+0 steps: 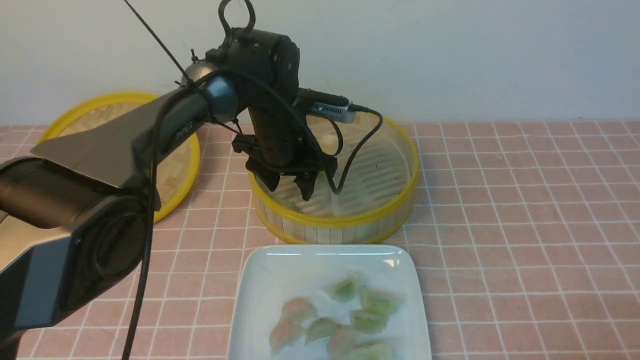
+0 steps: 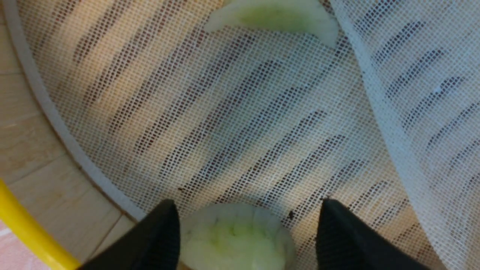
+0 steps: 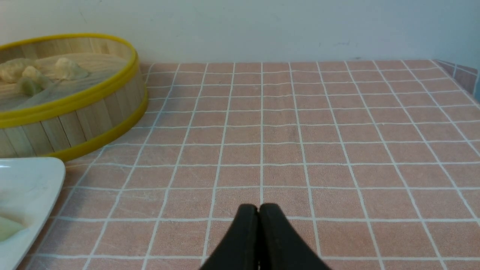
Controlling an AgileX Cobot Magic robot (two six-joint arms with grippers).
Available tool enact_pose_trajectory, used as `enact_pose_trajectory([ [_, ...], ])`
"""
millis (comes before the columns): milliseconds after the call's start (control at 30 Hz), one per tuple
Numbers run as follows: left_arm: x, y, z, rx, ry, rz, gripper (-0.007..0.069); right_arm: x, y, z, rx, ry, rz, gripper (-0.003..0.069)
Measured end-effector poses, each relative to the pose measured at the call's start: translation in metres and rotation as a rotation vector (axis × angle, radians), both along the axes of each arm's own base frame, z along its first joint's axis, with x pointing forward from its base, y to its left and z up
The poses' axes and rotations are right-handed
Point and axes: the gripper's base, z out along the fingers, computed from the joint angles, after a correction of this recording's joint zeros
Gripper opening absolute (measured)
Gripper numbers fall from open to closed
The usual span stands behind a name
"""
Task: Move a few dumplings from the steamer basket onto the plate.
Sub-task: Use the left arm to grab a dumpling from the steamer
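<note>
in the front view, the left gripper [image 1: 291, 186] hangs over the near left part of the steamer basket [image 1: 334, 220], its fingers spread apart and holding nothing. a pale green dumpling [image 1: 286, 203] lies in the basket close to those fingers. right in front of the basket is the white plate [image 1: 265, 280], with several dumplings [image 1: 341, 317] on it, some green and some pinkish. the woven lid [image 1: 194, 165] leans to the left of the basket, partly behind the left arm [image 1: 175, 125].

in the left wrist view, the released fingers stand on either side of a green dumpling [image 2: 236, 240] on the mesh liner [image 2: 262, 112]; whether they touch it i cannot tell. another green dumpling [image 2: 277, 17] lies well apart from it.

in the right wrist view, the right gripper [image 3: 258, 210] is clenched with nothing in it, in front of the tiled tabletop [image 3: 337, 165]. more dumplings [image 3: 68, 69] sit in the basket.
</note>
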Motion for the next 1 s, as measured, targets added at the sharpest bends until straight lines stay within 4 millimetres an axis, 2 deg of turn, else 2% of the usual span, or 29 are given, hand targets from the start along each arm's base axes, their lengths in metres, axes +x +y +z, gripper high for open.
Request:
enact_pose_trajectory([
  [167,0.001,0.0,-0.007,0.005,0.013,0.002,0.0394,0.0,0.0,0.0,0.0,0.0,0.0,-0.0015],
  [367,0.0,0.0,-0.025,0.018,0.039,0.011,0.0382,0.0,0.0,0.0,0.0,0.0,0.0,-0.0015],
  [500,-0.002,0.0,-0.03,0.022,0.048,0.01,0.0373,0.0,0.0,0.0,0.0,0.0,0.0,-0.0015],
  [633,-0.002,0.001,-0.03,0.025,0.046,0.021,0.0249,0.0,0.0,0.0,0.0,0.0,0.0,-0.0015],
  [667,-0.002,0.001,-0.03,0.024,0.043,0.023,0.0238,0.0,0.0,0.0,0.0,0.0,0.0,-0.0015],
  [700,-0.001,0.0,-0.03,0.02,0.039,0.026,0.0124,0.0,0.0,0.0,0.0,0.0,0.0,-0.0015],
  [767,-0.001,-0.001,-0.028,0.01,0.035,0.028,0.0046,0.0,0.0,0.0,0.0,0.0,0.0,-0.0015],
  [867,-0.001,-0.002,-0.025,-0.003,0.043,0.03,0.0006,0.0,0.0,0.0,0.0,0.0,0.0,-0.0015],
  [1000,-0.004,-0.005,-0.001,-0.057,0.028,0.02,-0.0006,0.0,0.0,0.0,0.0,0.0,0.0,-0.0015],
])
